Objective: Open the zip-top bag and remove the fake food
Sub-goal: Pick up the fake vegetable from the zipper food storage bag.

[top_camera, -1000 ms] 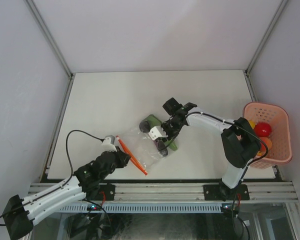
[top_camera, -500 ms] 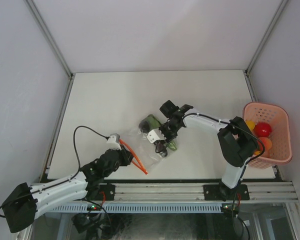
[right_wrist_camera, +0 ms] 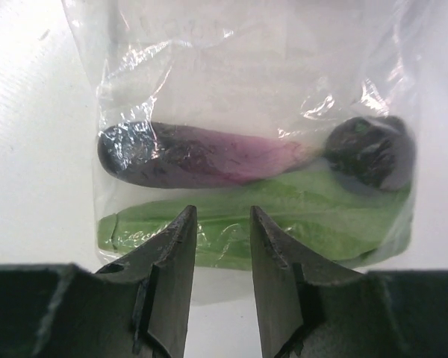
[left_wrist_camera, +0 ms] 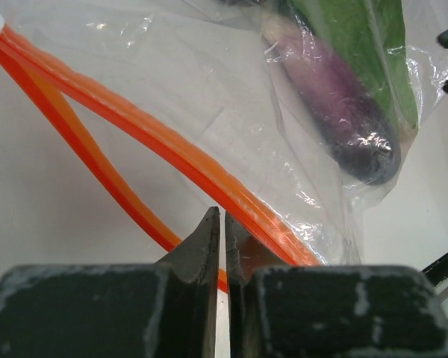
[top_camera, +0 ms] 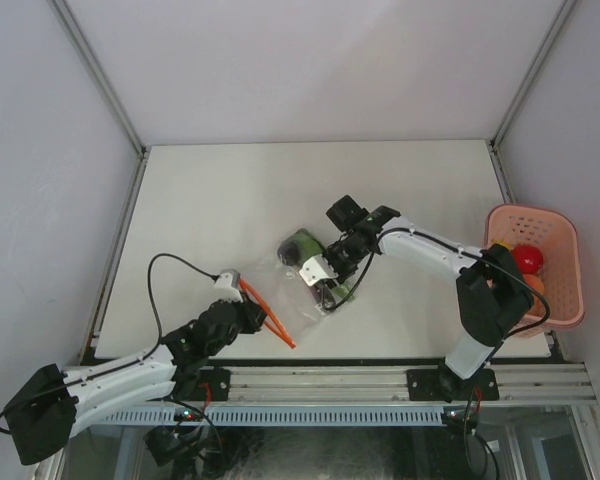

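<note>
The clear zip-top bag (top_camera: 288, 292) lies near the table's front middle, its orange zip strip (top_camera: 272, 320) toward the left arm. In the left wrist view the strip (left_wrist_camera: 157, 134) splits into two lips. My left gripper (left_wrist_camera: 222, 216) is shut on the nearer lip, and in the top view this gripper (top_camera: 258, 312) sits at the strip. Fake food lies inside the bag: a purple piece (right_wrist_camera: 201, 160), a long green one (right_wrist_camera: 321, 216) and a dark round one (right_wrist_camera: 373, 153). My right gripper (right_wrist_camera: 222, 212) stands open, jaws apart over the bag's closed end by the green piece.
A pink basket (top_camera: 565, 270) at the right table edge holds a red ball (top_camera: 526, 258) and orange pieces (top_camera: 533, 288). The right arm's elbow (top_camera: 490, 290) stands just left of it. A cable (top_camera: 150, 275) loops from the left arm.
My left gripper moved up to the zip strip and its jaws closed there. The right gripper shifted slightly over the bag's far end, and the bag moved a little.
</note>
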Controlling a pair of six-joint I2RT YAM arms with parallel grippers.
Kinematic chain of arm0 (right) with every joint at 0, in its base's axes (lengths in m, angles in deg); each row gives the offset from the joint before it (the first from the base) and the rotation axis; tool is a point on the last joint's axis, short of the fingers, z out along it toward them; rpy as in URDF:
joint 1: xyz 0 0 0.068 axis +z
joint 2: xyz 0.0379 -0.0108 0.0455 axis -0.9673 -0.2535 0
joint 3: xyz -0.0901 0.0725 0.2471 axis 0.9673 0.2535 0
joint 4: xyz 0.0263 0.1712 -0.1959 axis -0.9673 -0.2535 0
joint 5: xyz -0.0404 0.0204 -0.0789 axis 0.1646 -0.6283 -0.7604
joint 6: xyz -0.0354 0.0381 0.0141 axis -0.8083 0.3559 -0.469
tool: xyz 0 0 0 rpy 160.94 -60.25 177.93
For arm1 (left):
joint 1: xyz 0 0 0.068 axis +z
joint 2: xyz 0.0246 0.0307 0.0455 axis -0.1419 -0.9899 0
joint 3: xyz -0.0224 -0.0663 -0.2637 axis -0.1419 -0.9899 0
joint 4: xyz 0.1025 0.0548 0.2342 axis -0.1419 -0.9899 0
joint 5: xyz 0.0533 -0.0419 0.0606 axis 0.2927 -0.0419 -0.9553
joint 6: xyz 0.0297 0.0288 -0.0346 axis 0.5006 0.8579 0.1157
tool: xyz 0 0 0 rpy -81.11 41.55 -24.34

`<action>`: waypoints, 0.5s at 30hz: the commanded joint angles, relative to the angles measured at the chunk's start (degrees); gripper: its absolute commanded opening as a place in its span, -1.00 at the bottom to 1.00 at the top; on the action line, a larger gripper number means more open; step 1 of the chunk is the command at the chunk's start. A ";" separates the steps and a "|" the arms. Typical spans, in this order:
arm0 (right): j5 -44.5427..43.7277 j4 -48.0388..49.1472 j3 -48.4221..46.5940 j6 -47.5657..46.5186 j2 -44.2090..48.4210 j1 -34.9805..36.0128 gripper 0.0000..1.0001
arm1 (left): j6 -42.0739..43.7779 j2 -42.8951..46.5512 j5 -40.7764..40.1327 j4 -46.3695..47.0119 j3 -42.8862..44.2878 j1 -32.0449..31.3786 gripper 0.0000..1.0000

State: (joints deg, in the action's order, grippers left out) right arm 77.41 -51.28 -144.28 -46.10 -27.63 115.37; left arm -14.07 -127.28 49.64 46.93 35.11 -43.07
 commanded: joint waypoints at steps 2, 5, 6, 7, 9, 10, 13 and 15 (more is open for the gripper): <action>5.21 -1.40 1.44 -3.76 3.10 -0.34 -0.35 | 0.76 0.53 0.08 1.76 -0.98 0.06 -0.84; 3.40 -0.60 2.20 -3.83 1.16 -0.24 -0.38 | 0.75 0.25 0.54 3.13 -1.24 0.07 -0.84; 2.75 -0.45 2.25 -3.82 0.64 -0.24 -0.38 | 0.75 0.05 0.89 3.77 -1.44 0.07 -0.83; 2.11 -0.18 2.40 -3.77 0.29 -0.17 -0.39 | 0.82 -0.18 1.15 4.65 -1.57 0.07 -0.83; 0.81 0.55 2.84 -3.69 -0.28 0.00 -0.40 | 1.03 -0.92 1.74 6.87 -2.15 0.06 -0.83; 0.20 0.84 3.03 -3.67 -0.55 0.14 -0.41 | 1.24 -1.35 2.14 7.89 -2.29 0.07 -0.82; -1.23 1.65 3.59 -3.81 -1.42 0.52 -0.42 | 1.49 -3.33 2.91 9.71 -2.31 0.07 -0.81; -1.73 1.88 3.84 -3.89 -2.04 0.99 -0.43 | 1.62 -4.42 3.35 10.72 -2.12 0.07 -0.80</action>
State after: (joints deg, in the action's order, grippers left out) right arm 76.98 -51.02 -140.72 -48.87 -29.16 115.55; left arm -14.03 -129.93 51.28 52.00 33.47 -43.04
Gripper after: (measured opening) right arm 0.293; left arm 0.093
